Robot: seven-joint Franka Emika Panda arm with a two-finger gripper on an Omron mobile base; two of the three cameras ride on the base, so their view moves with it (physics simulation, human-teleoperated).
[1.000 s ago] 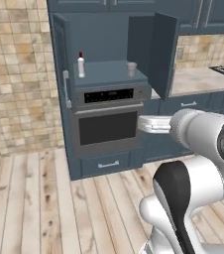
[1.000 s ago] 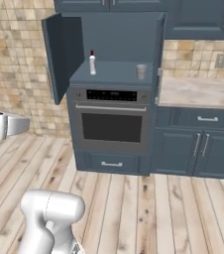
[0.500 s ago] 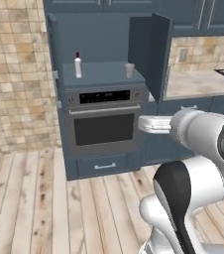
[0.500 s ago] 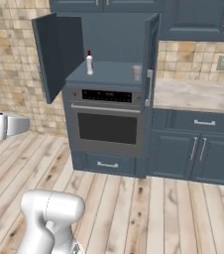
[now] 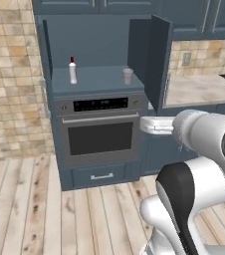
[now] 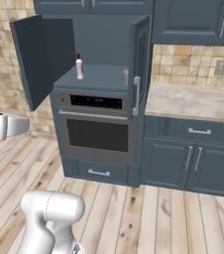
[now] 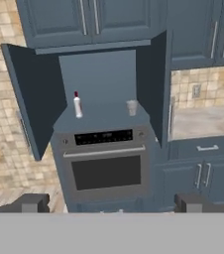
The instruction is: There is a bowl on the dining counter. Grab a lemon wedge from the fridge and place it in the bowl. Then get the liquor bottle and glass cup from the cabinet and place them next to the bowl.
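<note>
Inside open cabinet | liquor bottle left | glass cup right

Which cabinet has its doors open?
The dark blue cabinet directly above the built-in oven: both doors swung wide, white red-capped bottle and clear glass cup inside. The other cabinets are closed.

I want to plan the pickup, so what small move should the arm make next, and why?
Probably roll the base closer to the open cabinet, then reach for the bottle. Both doors stand open, the bottle and glass stand upright and apart on the shelf above the oven, and the open gripper is empty, well short of them.
</note>
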